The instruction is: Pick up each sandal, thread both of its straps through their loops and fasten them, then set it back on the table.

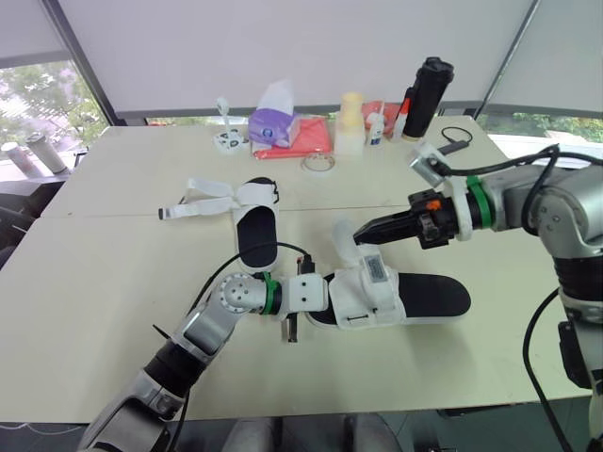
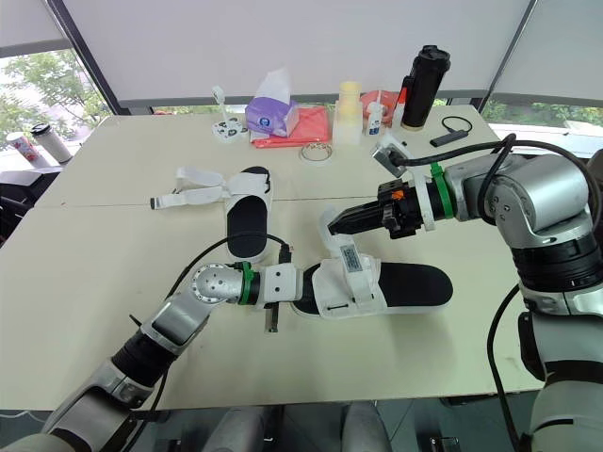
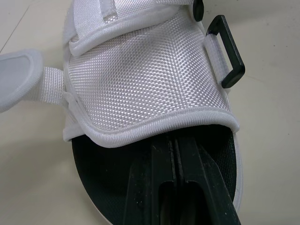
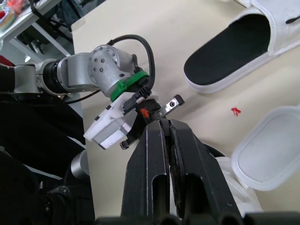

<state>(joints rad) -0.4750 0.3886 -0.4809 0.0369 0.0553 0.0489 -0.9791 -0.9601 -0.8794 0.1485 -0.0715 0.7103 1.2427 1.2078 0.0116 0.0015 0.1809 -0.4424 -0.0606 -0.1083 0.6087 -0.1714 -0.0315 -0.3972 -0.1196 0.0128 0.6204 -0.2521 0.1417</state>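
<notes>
Bright, even daylight comes through the blinds (image 1: 283, 47) behind the table (image 1: 94, 282). Shadows on the table are soft and faint. The window (image 2: 38, 89) beyond its left corner glares pale.

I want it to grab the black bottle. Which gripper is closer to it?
Right. The right gripper hovers just beyond the near sandal, toward the black bottle. The left gripper is tucked inside that sandal, farther from the bottle.
</notes>
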